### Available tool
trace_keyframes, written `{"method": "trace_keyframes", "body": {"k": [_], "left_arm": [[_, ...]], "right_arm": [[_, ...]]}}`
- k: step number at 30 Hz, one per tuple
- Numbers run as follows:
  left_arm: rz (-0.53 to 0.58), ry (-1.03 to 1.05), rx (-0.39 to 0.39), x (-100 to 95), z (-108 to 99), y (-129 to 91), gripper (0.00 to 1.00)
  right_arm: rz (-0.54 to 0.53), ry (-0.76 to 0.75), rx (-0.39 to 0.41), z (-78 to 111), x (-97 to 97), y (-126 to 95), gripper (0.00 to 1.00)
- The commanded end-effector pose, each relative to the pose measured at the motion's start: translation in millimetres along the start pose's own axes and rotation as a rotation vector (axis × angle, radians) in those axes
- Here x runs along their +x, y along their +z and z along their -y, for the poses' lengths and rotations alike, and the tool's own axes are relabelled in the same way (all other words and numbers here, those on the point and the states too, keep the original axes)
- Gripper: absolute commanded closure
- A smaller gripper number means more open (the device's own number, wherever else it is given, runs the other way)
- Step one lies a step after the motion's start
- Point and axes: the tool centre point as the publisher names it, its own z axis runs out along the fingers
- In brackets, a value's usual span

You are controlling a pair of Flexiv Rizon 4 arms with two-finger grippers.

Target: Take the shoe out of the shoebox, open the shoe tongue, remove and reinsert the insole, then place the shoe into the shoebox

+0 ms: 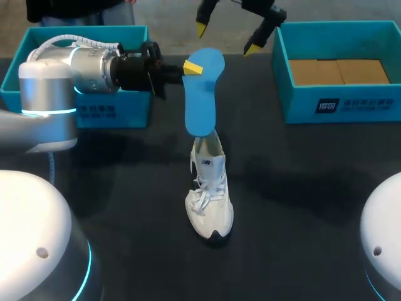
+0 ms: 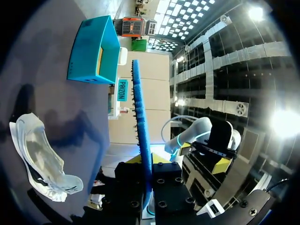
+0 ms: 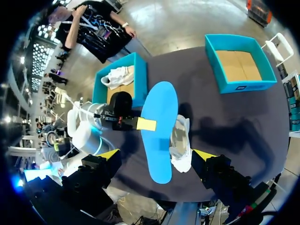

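Insole (image 1: 203, 94) pinched in my left gripper (image 1: 190, 68) hung heel-down over shoe (image 1: 210, 194), likely for reinsertion; right gripper (image 1: 227, 36) hovered wide.

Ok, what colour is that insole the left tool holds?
It's a bright blue flat insole, clearest in right wrist view.

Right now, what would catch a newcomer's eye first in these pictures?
The bright blue insole, pinched by the left gripper over the white shoe standing mid-table. Behind it the right gripper hangs open between the left shoebox and the right shoebox.
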Motion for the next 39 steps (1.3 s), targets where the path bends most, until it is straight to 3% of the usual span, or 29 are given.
{"method": "trace_keyframes", "body": {"k": [1,14,39], "left_arm": [[0.002,0.0,0.0,0.2,0,0,1.0],[0.002,0.0,0.0,0.2,0,0,1.0],[0.002,0.0,0.0,0.2,0,0,1.0]], "right_arm": [[0.175,0.001,0.013,-5.7,9.5,5,0.0],[0.285,-0.024,0.028,-11.7,29.8,15,0.0],[0.283,-0.019,0.029,-11.5,30.6,17,0.0]]}}
